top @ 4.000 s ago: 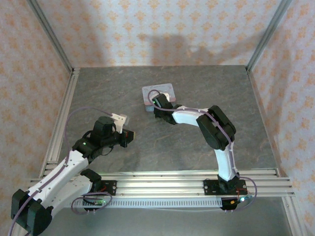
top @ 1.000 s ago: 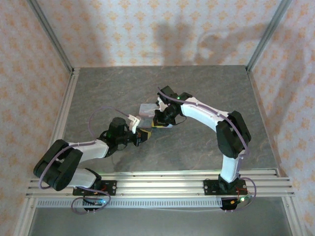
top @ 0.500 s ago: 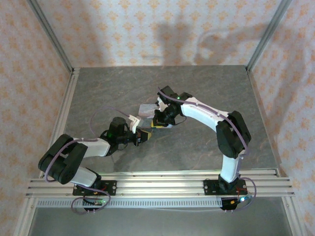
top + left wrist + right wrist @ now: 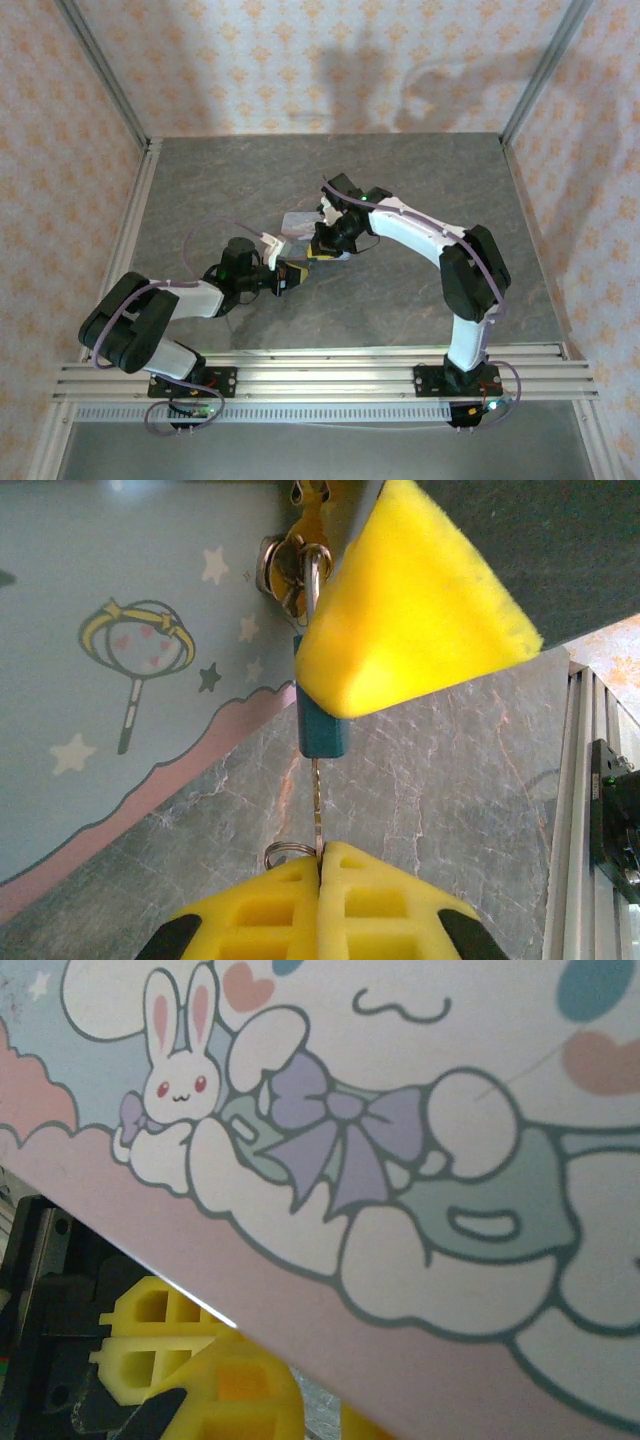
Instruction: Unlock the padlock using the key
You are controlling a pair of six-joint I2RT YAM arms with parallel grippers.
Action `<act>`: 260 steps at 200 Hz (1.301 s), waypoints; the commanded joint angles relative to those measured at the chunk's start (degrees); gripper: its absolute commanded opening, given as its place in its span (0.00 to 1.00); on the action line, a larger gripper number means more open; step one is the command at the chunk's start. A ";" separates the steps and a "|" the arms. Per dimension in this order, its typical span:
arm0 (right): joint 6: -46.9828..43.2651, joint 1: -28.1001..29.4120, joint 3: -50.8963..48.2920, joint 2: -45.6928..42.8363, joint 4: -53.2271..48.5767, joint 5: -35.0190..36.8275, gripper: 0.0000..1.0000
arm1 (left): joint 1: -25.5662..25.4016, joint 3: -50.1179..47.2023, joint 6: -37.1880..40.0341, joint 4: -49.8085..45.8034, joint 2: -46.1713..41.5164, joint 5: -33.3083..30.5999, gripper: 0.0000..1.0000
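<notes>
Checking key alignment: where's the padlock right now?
Left wrist view, centre: the padlock hangs beside the tin, its top behind a yellow finger pad, the key reaching it from below.

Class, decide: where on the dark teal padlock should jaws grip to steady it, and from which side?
Probably across the flat body of the dark teal padlock, from the side: the thin pale key meets its lower end and the silver shackle hooks metal rings above, so both ends are taken.

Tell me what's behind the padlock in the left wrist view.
Behind the padlock are the pastel tin and grey table. A yellow pad covers its top, hiding what lies behind there.
</notes>
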 commanded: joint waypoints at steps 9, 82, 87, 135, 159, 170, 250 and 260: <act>0.78 -0.27 1.05 -2.64 1.31 -1.12 0.00 | 0.55 0.21 -0.61 2.21 -1.48 0.39 0.00; 1.18 -0.31 0.77 -2.85 1.88 -1.68 0.00 | 0.56 0.43 -0.59 1.34 -3.04 -0.02 0.00; 1.28 -0.31 0.72 -2.84 1.93 -1.77 0.00 | 0.59 0.40 -0.63 1.24 -3.02 -0.18 0.00; 1.70 -0.31 -0.08 -3.27 2.90 -2.74 0.00 | 0.94 -0.19 -2.07 3.35 -2.82 -0.90 0.00; 1.50 -0.31 -0.71 -3.59 3.26 -3.23 0.00 | 1.31 -0.59 -2.10 3.61 -3.06 -0.93 0.00; 1.40 -0.31 -0.97 -3.65 3.25 -3.36 0.00 | 1.53 -0.75 -1.96 3.36 -3.49 -0.92 0.00; 1.09 -0.40 -2.47 -3.49 4.79 -5.73 0.00 | 2.74 -1.03 -1.60 2.04 -5.09 -0.13 0.00; 0.81 -0.33 -2.64 -3.46 4.67 -5.84 0.00 | 2.84 -1.11 -1.59 2.06 -5.18 -0.13 0.00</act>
